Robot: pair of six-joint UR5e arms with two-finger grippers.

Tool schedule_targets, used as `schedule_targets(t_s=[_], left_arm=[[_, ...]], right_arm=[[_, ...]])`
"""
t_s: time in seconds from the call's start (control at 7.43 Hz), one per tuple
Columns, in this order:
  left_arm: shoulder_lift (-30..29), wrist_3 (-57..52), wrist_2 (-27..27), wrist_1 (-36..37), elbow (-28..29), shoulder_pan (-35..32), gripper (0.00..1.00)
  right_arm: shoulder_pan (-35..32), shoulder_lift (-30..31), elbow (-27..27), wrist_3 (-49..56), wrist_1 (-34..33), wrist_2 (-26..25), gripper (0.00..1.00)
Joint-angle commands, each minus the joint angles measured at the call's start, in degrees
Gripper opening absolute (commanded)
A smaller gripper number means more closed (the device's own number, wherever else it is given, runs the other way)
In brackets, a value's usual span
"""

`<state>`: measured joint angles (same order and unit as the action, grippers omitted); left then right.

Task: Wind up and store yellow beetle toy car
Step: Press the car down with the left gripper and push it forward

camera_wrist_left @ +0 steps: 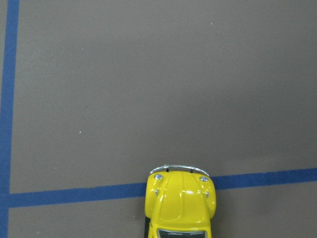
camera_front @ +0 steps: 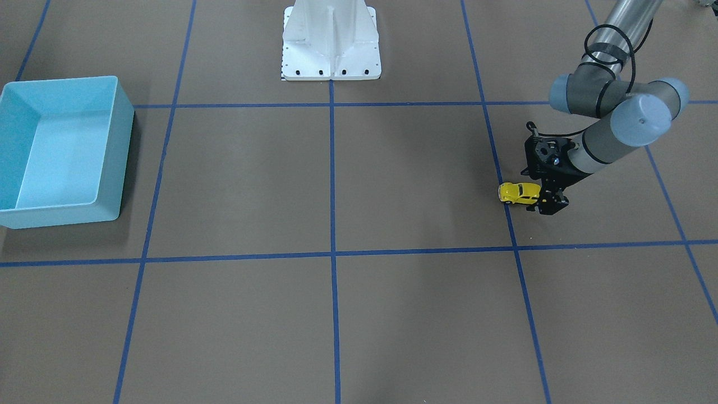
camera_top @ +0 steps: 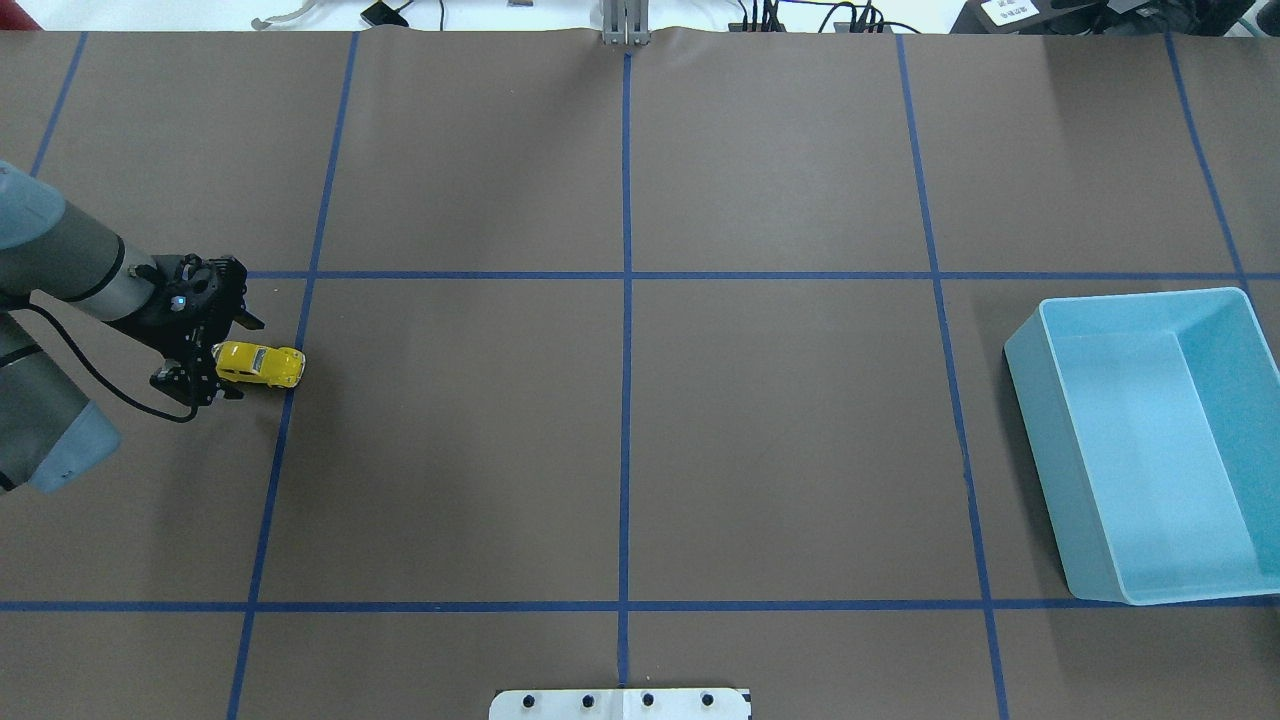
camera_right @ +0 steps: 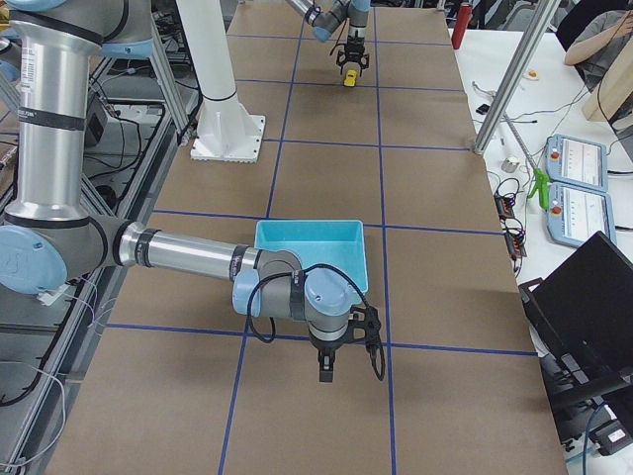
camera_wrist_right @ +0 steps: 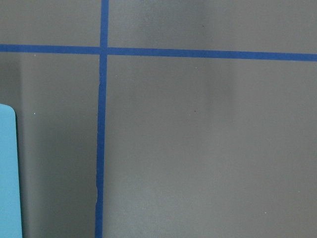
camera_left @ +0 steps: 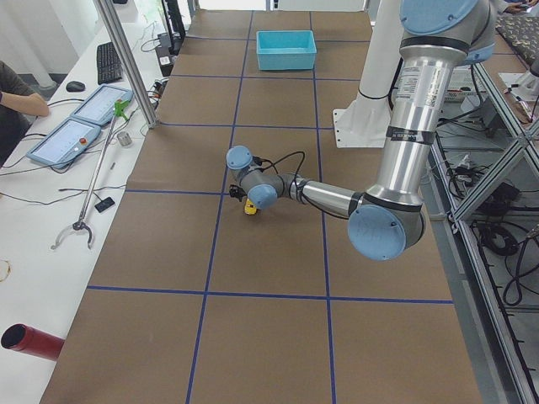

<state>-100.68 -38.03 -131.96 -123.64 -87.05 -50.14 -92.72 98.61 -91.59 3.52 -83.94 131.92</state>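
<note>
The yellow beetle toy car (camera_top: 262, 365) is at the table's left side, over a blue tape line, and also shows in the front view (camera_front: 518, 192). My left gripper (camera_top: 222, 370) is still open at the car's rear end, low at the table. The left wrist view shows only the car's bonnet (camera_wrist_left: 181, 203) at the bottom edge; no fingers show there. The light blue bin (camera_top: 1040, 420) stands far off at the right. My right gripper (camera_right: 326, 371) shows only in the exterior right view, beside the bin (camera_right: 307, 224); I cannot tell whether it is open or shut.
Blue tape lines (camera_top: 626, 400) divide the brown table into squares. The white robot base (camera_front: 331, 50) stands at the robot's edge of the table. A corner of the bin (camera_wrist_right: 7, 173) shows at the left edge of the right wrist view.
</note>
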Motion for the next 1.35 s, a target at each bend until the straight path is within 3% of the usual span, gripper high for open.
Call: schedule_targets(t_s=[0.0,0.13,0.27,0.81,1.08,1.21], left_arm=[[-0.04,-0.11,0.03,2.96,-0.49,0.04,0.9],[-0.47,-0.11,0.03,3.75,-0.58,0.31,0.86],[-0.48,-0.11,0.03,3.76,-0.58,0.31,0.77],[-0.48,-0.38,0.03,3.76,-0.84,0.22,0.25],[0.57,-0.47,0.03,3.32,-5.56,-0.04,0.14],[0.58,-0.47,0.03,3.15,-7.42,0.04,0.14]], right_arm=[[-0.01,0.0,-0.07,0.0,0.0,0.0,1.0],[-0.01,0.0,-0.08,0.0,0.0,0.0,1.0],[-0.01,0.0,0.01,-0.09,0.0,0.0,1.0],[-0.01,0.0,0.01,-0.09,0.0,0.0,1.0],[-0.01,0.0,0.01,-0.09,0.0,0.0,1.0],[-0.01,0.0,0.01,-0.09,0.0,0.0,1.0]])
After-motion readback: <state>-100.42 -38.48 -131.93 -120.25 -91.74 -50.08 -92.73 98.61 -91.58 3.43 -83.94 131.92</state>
